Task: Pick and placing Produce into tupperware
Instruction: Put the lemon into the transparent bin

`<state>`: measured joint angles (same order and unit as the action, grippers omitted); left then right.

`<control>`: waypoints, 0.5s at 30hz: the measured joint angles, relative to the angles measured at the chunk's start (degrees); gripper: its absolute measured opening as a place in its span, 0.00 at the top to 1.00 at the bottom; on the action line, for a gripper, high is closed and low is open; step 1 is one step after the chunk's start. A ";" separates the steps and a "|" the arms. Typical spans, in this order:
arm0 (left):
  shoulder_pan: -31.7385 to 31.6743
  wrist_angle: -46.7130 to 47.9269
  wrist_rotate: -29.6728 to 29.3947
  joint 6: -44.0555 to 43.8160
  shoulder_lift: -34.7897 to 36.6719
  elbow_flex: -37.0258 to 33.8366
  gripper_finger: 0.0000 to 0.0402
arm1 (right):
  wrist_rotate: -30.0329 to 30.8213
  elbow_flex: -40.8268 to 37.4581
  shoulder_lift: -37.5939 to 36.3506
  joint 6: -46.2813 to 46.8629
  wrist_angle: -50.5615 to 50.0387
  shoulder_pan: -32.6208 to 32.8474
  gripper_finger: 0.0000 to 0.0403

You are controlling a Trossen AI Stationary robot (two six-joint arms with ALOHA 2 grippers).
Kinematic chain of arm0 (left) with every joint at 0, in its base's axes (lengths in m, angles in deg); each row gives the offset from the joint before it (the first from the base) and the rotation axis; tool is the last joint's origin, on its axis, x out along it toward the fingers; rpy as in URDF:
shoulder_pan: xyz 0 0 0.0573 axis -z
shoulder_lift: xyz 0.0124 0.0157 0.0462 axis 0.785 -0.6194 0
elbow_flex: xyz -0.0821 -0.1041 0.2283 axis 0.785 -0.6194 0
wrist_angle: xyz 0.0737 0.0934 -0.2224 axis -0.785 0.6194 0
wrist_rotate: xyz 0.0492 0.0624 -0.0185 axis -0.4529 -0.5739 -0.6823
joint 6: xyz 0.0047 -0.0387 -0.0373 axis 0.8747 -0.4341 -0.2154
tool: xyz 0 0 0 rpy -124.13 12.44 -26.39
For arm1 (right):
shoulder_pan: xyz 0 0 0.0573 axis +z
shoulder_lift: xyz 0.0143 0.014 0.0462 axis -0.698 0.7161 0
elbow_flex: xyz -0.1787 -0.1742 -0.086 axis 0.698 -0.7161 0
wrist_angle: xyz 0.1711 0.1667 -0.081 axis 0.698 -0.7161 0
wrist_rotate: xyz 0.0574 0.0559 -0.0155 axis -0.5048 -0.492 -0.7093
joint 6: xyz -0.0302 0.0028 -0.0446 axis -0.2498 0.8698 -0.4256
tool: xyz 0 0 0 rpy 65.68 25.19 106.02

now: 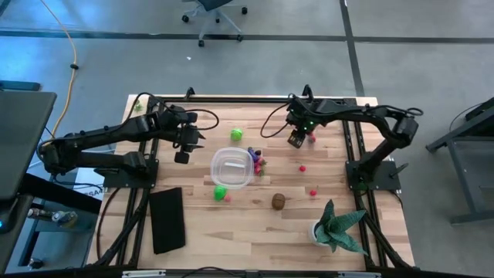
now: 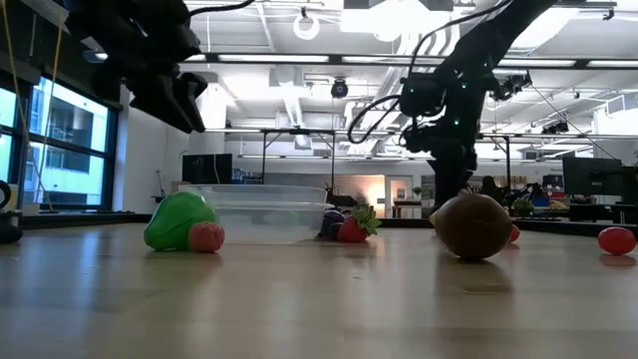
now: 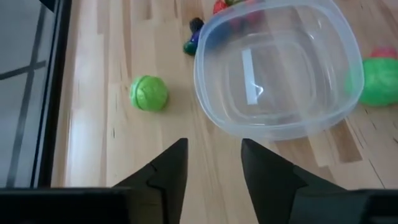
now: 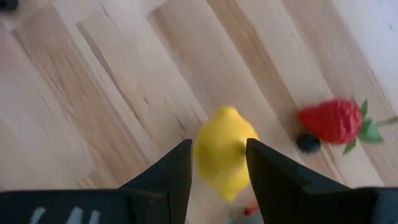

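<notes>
- Right gripper (image 4: 216,163) hanging right of centre in the upper half of the high view, fingers part open over a yellow lemon (image 4: 225,151), not yet gripping it, above the wooden table (image 1: 231,232).
- Left gripper (image 3: 212,163) hovering left of centre in the high view, fingers apart, holding nothing, pointing toward the clear tupperware (image 3: 278,68).
- Tupperware sitting at the middle of the high view, nothing inside it as far as the wrist view shows.
- Lying just below-left of the tub in the high view: a bright green piece (image 1: 221,191) with a small red piece (image 1: 228,198) beside it.
- Resting above the tub: a round green piece (image 1: 236,134).
- Clustering at the tub's right edge: small purple and red pieces (image 1: 257,161).
- Sitting lower right of the tub: a brown kiwi (image 1: 278,201); scattered further right: two small red pieces (image 1: 302,167).
- Lying near the lemon in the right wrist view: a strawberry (image 4: 331,121).
</notes>
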<state>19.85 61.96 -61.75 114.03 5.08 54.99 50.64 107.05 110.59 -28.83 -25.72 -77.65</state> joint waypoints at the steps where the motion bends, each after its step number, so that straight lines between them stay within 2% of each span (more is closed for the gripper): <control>1: 0.00 0.30 -0.02 0.04 0.00 0.00 0.64 | -0.23 0.00 0.31 0.00 0.16 0.00 0.64; 10: 0.00 2.11 -0.80 0.15 -0.02 0.00 0.61 | 0.20 -0.02 3.46 1.14 -0.46 0.00 0.50; 15: 0.00 2.75 -1.72 0.15 -0.02 0.00 0.61 | 0.50 -0.02 3.46 4.20 -1.08 0.00 0.48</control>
<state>19.85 64.71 -63.48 114.18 5.06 54.99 51.14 107.03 114.05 -24.63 -26.80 -77.65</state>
